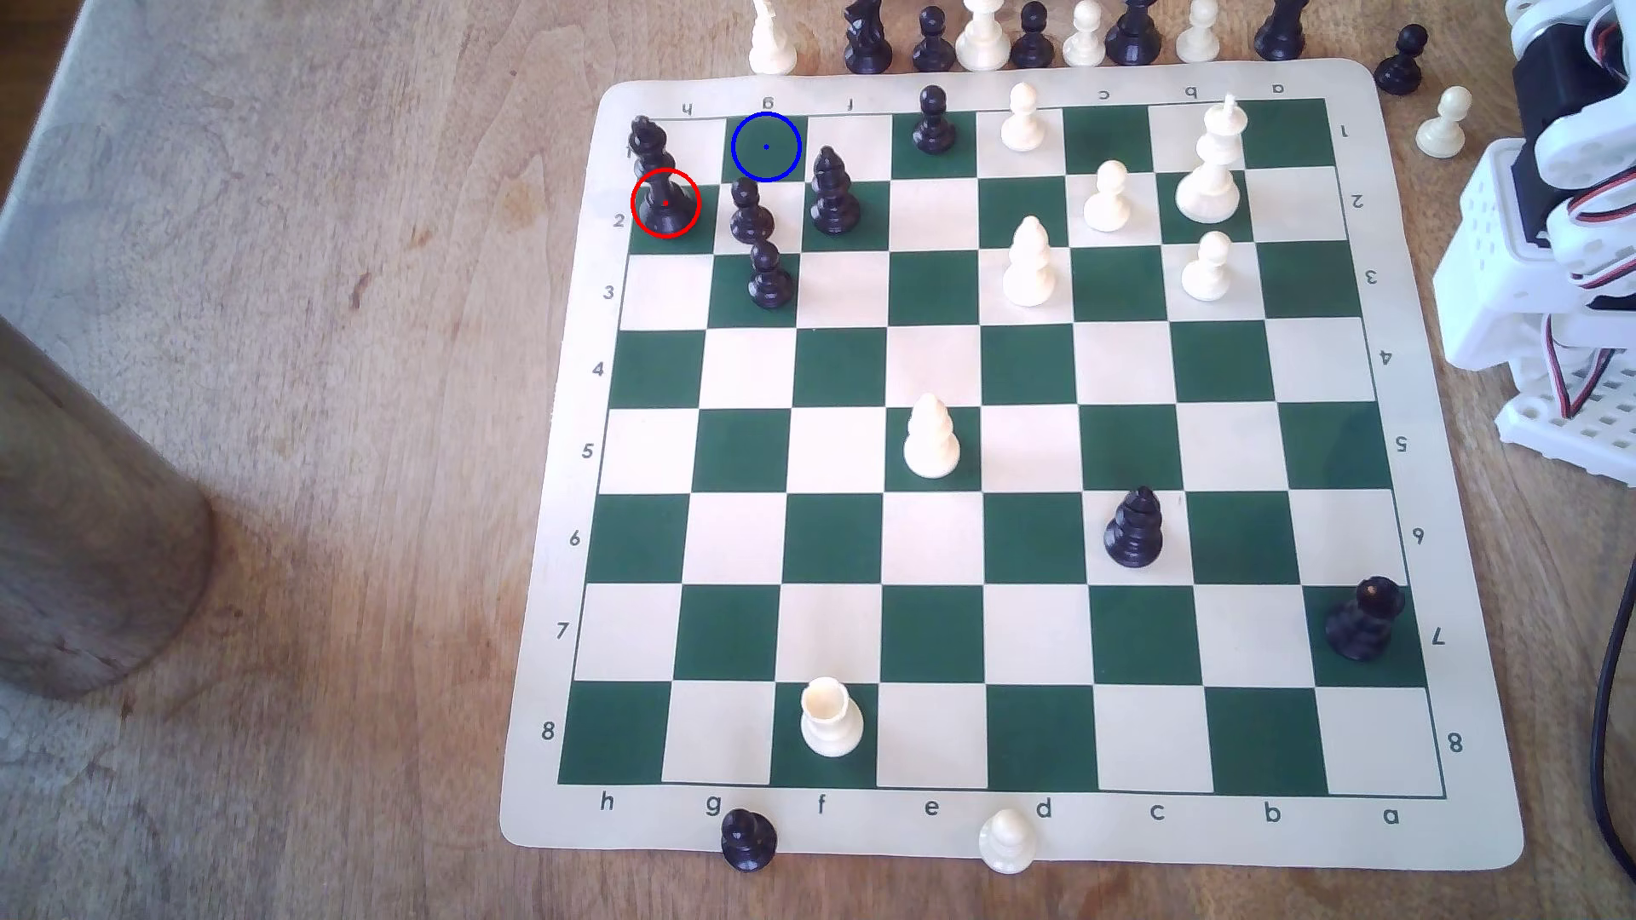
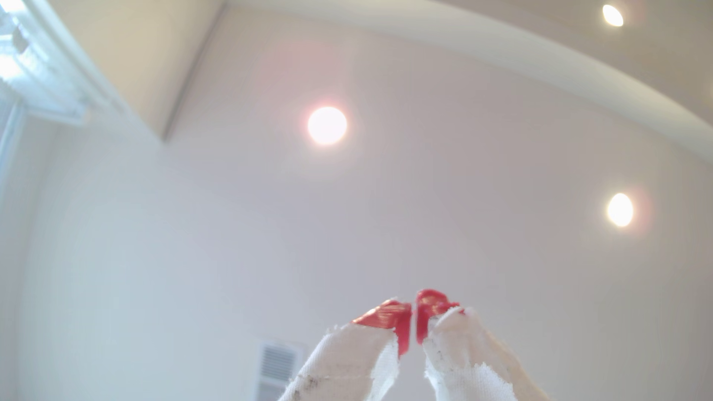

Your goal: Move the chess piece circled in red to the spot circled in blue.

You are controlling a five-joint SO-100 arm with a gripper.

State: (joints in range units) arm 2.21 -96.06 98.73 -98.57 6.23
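Observation:
The tall black chess piece (image 1: 659, 190) stands with its base inside the red circle, on a green square one row nearer than the far left corner square of the mat in the exterior view. One column to its right and one row farther back, the blue-circled green spot (image 1: 766, 147) has nothing on it. My white arm (image 1: 1567, 203) is folded up at the exterior view's right edge, far from both. In the wrist view my gripper (image 2: 413, 308) points up at the ceiling, and its red-tipped, cloth-wrapped fingers (image 2: 386, 314) are pressed together, holding nothing.
Two black pawns (image 1: 751, 212) (image 1: 770, 276) and a black bishop (image 1: 833, 193) crowd the squares right of the circled piece. White pieces (image 1: 1029, 264) fill the far right of the mat (image 1: 567, 619). Captured pieces (image 1: 983, 35) line the far edge. A brown cylinder (image 1: 88, 531) stands at left.

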